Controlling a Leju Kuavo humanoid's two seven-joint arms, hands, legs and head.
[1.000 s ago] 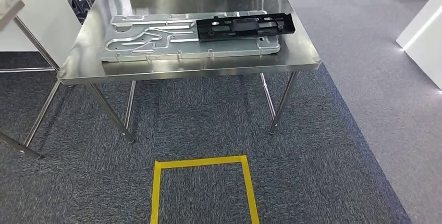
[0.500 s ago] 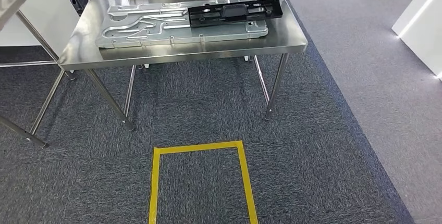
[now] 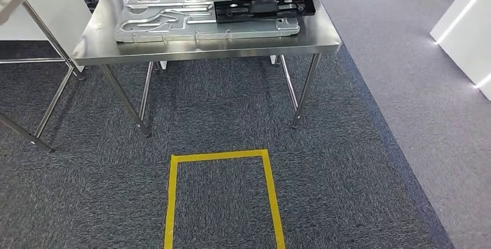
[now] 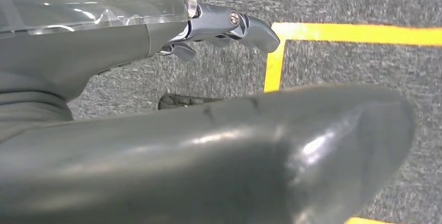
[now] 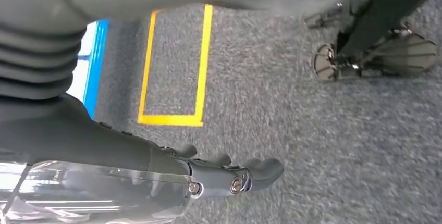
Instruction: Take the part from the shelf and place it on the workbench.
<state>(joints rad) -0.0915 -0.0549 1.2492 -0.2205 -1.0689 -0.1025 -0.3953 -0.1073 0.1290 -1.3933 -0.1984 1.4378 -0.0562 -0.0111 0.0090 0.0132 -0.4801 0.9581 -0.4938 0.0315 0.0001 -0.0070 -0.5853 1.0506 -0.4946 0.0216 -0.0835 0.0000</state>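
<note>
1. Head view: the steel workbench [image 3: 324,36] stands on grey carpet [image 3: 359,162], well ahead of both hanging hands.
2. A silver stamped plate [image 3: 173,23] lies flat on the workbench.
3. The black part [image 3: 263,7] rests on that plate's far right portion, well apart from either hand.
4. Yellow floor tape [image 3: 220,156] marks a rectangle, just below the hands.
5. The left hand [image 4: 229,26] holds nothing, fingers loosely extended over the carpet.
6. The right hand [image 5: 234,174] holds nothing, fingers slightly curled and apart.

glossy steel workbench [image 3: 231,43], matt black part [image 3: 264,7]
</note>
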